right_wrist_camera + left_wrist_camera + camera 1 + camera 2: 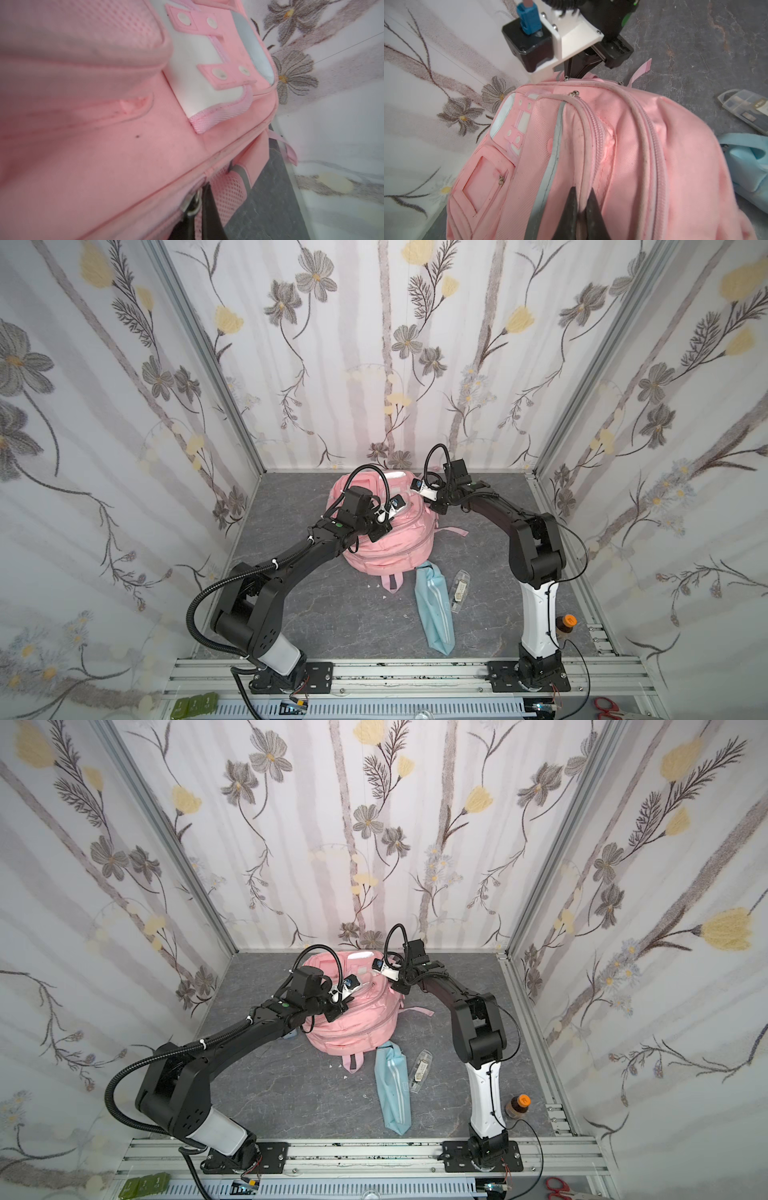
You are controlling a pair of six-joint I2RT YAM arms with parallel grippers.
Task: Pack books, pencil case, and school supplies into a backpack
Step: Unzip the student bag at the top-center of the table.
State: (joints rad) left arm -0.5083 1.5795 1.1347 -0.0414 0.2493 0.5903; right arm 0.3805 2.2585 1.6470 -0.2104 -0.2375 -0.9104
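Mid-frame, my left gripper (582, 195) pinched the backpack (390, 547), my right gripper (198, 216) clamped its zipper pull (190, 209); a slow, steady draw with fabric taut seemed wisest.

backpack (386, 551) blocks centre; pencil case (432, 610), clear case (459, 589) beside it; floor (332, 622) front-left passable.

Bright, soft, even light fills both top views, with faint shadows on the grey bench (332, 614) and wall edges bowing near the borders. In the right wrist view the pink backpack (104, 145) is blurred close up. The left wrist view is sharper, though the left pincer (582, 194) looks dark and soft.
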